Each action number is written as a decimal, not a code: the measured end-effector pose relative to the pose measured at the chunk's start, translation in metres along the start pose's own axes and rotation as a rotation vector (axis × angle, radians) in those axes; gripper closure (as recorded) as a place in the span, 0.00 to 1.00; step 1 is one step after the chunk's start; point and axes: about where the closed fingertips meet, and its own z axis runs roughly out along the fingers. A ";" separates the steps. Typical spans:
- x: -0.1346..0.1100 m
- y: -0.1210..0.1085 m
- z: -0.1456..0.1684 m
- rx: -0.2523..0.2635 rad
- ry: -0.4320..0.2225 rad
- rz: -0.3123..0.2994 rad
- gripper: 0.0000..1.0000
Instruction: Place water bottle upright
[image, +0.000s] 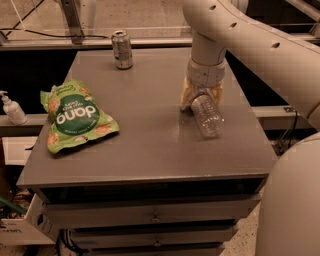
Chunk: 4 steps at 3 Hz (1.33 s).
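Grey tabletop (150, 150), pincer (201, 101) closing on lying water bottle (209, 119), cap hidden, arm (260, 45) cut off rt.

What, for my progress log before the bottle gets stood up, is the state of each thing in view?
water bottle: lying on its side, not yet upright.
gripper: low over the table, at the bottle's far end.
soda can: upright near the table's far edge.
snack bag: lying flat on the table's left.
pump bottle: upright, beside the table.

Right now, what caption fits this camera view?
Gripper at one end of the lying water bottle, with snack bag and soda can on the table.
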 end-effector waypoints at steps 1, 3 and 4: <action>-0.001 -0.013 0.000 -0.018 0.004 -0.024 0.62; -0.018 -0.038 -0.025 0.009 0.029 -0.053 1.00; -0.016 -0.041 -0.035 0.023 0.065 -0.055 1.00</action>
